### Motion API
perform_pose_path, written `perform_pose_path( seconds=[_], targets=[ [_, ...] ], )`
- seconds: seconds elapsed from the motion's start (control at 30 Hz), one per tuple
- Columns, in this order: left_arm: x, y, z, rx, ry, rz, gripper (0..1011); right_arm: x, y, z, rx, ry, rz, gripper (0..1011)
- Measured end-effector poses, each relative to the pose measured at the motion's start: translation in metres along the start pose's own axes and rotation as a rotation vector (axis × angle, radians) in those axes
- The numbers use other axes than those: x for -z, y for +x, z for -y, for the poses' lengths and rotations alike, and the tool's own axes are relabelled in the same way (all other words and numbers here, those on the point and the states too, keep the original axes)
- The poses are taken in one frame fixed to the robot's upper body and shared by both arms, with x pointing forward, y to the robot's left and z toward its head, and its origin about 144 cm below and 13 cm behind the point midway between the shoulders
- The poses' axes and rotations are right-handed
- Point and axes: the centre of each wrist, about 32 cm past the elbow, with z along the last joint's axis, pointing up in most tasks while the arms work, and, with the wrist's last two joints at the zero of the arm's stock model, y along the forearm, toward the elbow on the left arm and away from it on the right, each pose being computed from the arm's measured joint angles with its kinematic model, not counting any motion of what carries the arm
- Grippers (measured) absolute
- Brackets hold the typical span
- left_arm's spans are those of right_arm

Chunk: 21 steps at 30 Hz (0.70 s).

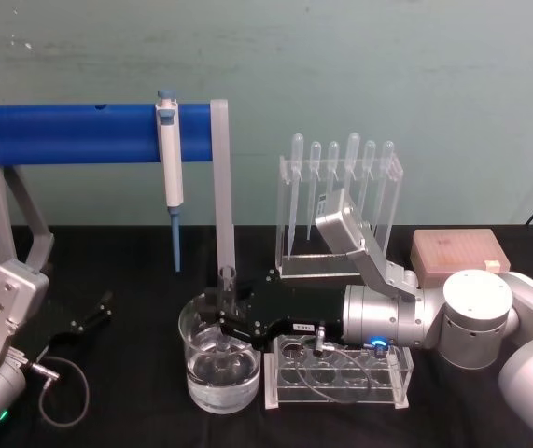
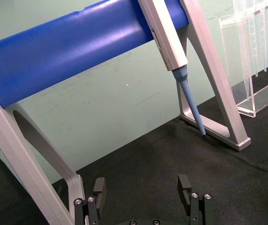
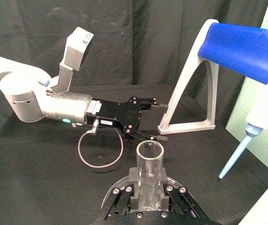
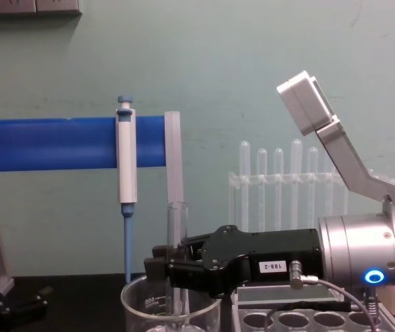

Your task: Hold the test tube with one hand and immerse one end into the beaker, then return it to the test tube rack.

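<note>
Your right gripper (image 1: 224, 319) reaches in sideways from the right, low over the black-draped tabletop (image 1: 126, 271). Its black jaws are clamped on the wide clear glass test tube (image 1: 228, 280) at about mid-length. The tube stands upright, open rim up. Its rounded lower end hangs inside the squat clear glass beaker (image 1: 194, 338), below the rim. The beaker seems to hold clear liquid, but you cannot tell from these views whether the tube's tip has reached it.

You are in the dipping step, so the return to the rack is not yet done. If the tip is dry, ease the tube straight down a little more and keep it off the beaker's wall and floor.

After that, lift it vertically until the rounded end clears the rim. Carry it to the right, to the clear acrylic test tube rack (image 1: 341, 390) just beside the beaker. Centre it over a free hole before lowering, and part the jaws only once the tube is seated.

The forearm lies nearly level above that rack, so the sideways shift is short. Watch the wrist's own cable there.

Your left gripper (image 2: 141, 187) sits parked low at the left, jaws apart and holding nothing, near the grey-legged stand with the blue bar (image 1: 70, 133).
</note>
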Motion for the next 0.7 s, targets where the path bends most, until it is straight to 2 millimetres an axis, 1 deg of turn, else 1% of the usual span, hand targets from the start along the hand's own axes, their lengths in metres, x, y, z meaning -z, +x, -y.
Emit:
perform_pose_path(
  seconds=[0.53, 0.7],
  targets=[
    [0.0000, 0.0000, 0.0000, 0.000, 0.000, 0.000, 1000, -0.0013, 0.0006, -0.0005, -0.012, 0.008, 0.009, 226],
    [0.0000, 0.0000, 0.0000, 0.000, 0.000, 0.000, 1000, -0.0094, 0.0014, -0.0006, -0.019, 0.014, 0.025, 226]
  ],
)
